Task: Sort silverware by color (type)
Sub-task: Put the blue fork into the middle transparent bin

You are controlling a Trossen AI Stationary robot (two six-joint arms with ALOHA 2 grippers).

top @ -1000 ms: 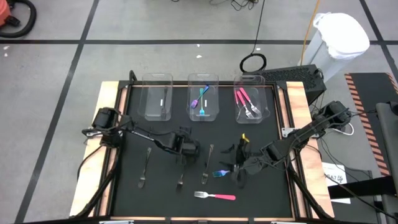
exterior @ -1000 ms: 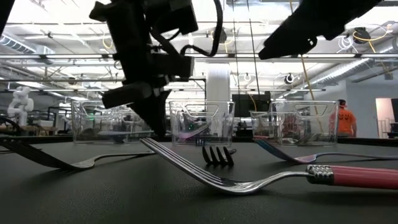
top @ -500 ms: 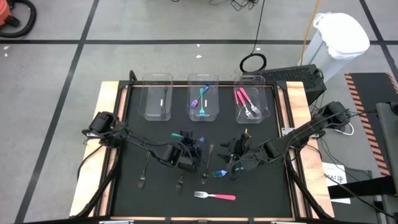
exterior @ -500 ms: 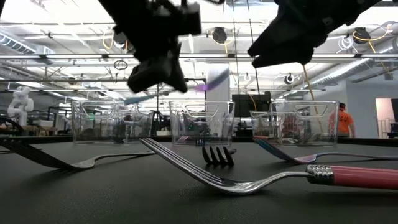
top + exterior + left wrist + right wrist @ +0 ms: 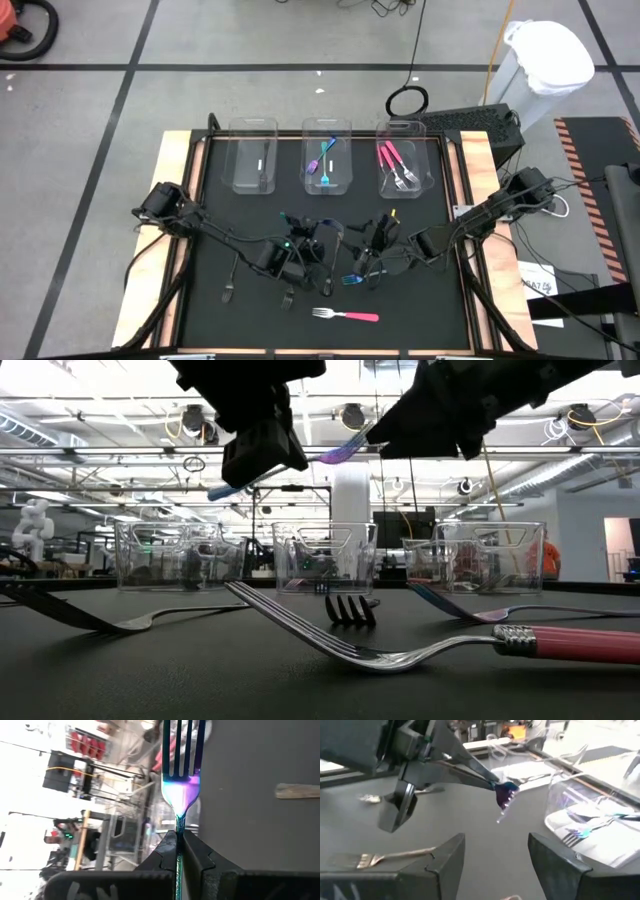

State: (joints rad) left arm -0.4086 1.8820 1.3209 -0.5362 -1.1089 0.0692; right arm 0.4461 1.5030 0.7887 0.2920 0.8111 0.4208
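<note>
Pinching iridescent fork (image 5: 180,780) by its handle, left pincer (image 5: 178,851), tines forward.

Grey tiled floor (image 5: 100,40) — dark seams — white bin (image 5: 545,55) (top right).

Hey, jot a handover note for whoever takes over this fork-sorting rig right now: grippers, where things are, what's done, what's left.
Left gripper: shut on a blue fork, lifted over mid-mat.
Right gripper: open, empty, facing it close by.
Done: blue forks in middle bin, pink forks in right bin. Left bin holds one dark grey fork.
Left: bin the held fork. On the mat lie a second blue fork, a pink fork and grey forks, partly under the arms.
</note>
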